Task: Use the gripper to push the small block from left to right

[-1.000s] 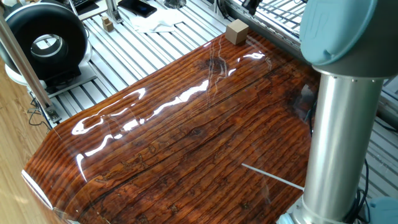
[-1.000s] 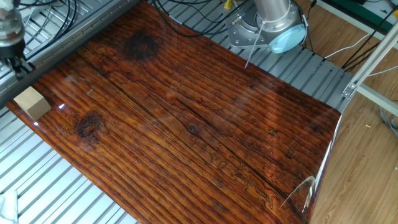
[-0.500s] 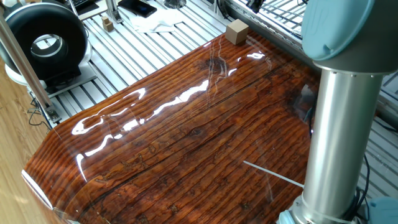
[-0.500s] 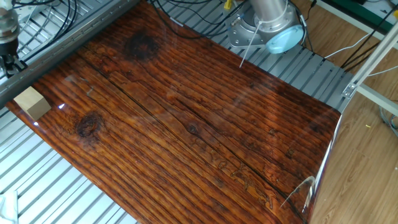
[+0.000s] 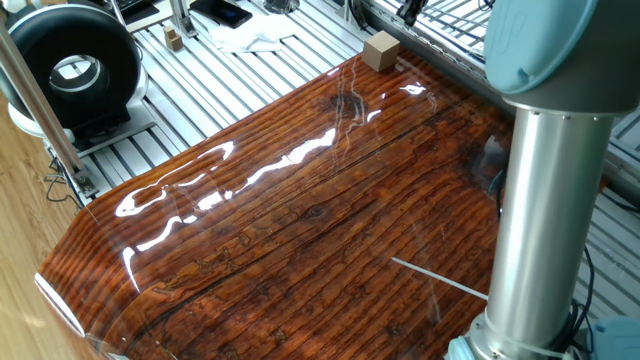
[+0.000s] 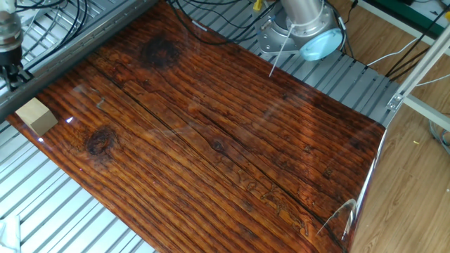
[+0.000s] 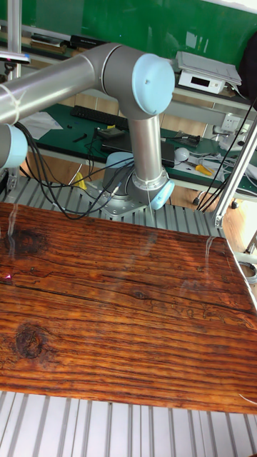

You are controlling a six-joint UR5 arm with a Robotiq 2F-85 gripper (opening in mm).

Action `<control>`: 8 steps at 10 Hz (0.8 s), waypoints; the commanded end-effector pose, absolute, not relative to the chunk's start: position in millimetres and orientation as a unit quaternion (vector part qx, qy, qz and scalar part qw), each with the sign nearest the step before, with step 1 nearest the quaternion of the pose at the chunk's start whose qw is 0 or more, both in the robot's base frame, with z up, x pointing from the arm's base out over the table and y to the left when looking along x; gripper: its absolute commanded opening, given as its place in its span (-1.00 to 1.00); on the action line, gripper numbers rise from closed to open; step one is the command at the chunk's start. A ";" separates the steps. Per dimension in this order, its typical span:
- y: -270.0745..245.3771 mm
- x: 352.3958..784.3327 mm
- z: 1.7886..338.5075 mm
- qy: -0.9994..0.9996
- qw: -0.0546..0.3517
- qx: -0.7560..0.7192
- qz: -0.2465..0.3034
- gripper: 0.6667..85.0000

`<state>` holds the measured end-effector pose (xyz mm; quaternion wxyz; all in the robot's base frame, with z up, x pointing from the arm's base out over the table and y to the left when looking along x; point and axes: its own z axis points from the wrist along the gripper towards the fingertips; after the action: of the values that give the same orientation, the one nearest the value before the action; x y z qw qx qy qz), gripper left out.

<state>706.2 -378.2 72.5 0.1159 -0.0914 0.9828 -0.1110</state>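
Block: small block (image 5: 381, 51) (image 6: 36, 116), a plain tan wooden cube, sits at the far corner edge of the glossy wooden bench (image 5: 300, 220) (image 6: 225, 140) (image 7: 121, 321), partly over the metal slats.
Pincer: pincer (image 6: 13, 68) (image 5: 408, 12) hangs above the slatted frame just beyond that corner, near the block but apart from it; it holds nothing, and how far its fingers are spread cannot be told.
Arm: silver arm (image 7: 135, 136) with pale blue caps rises from its base at the bench's opposite side.
Beyond the bench: black round device (image 5: 75, 65), white cloth (image 5: 255, 38).
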 end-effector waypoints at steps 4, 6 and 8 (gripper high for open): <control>-377.0 705.1 53.0 0.977 0.092 -0.160 -0.111 -0.99; -376.0 707.3 49.1 0.974 0.088 -0.177 -0.111 -0.99; -368.4 714.6 50.4 0.977 0.105 -0.158 -0.097 -0.99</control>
<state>709.1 -373.6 52.0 0.0952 -0.1616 0.9762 -0.1090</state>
